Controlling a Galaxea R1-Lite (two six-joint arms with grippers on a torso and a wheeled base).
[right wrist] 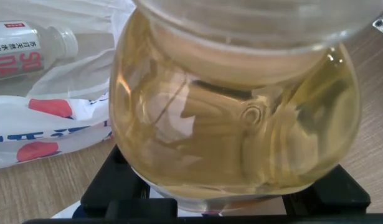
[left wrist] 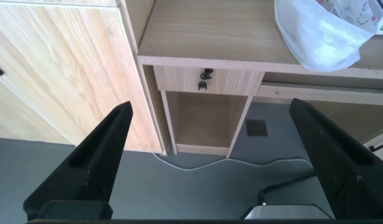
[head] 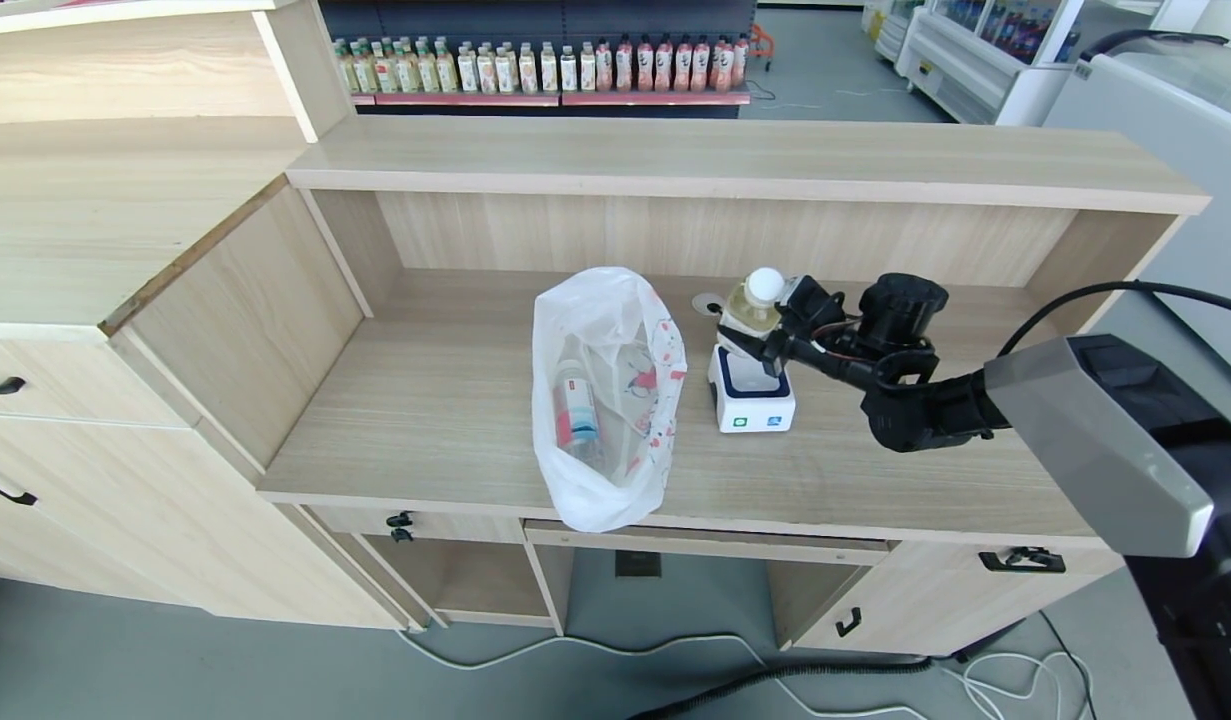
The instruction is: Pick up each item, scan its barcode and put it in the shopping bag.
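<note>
Head view: the bottle (head: 758, 297) of pale yellow drink is held just above the scanner (head: 753, 405), clamped around its body by the right gripper (head: 762, 335).
Shopping bag: the shopping bag (head: 615, 400) is stood on the counter (head: 425, 420) just beside the scanner, on the robot's left, and a second bottle (head: 575, 405) is seen lying inside.
Left gripper: the left gripper (left wrist: 211, 109) is held high before the cabinet, fingers spread wide, nothing between them.
Handling: some weight is expected, since the bottle is full. The clear wall is judged smooth and slippery, yet stiff enough for a firm squeeze. A hold around the mid-body is judged best.
Hidden: no barcode can be made out. The bottle's base is covered by the fingers, and the bag's bottom is veiled by plastic.
</note>
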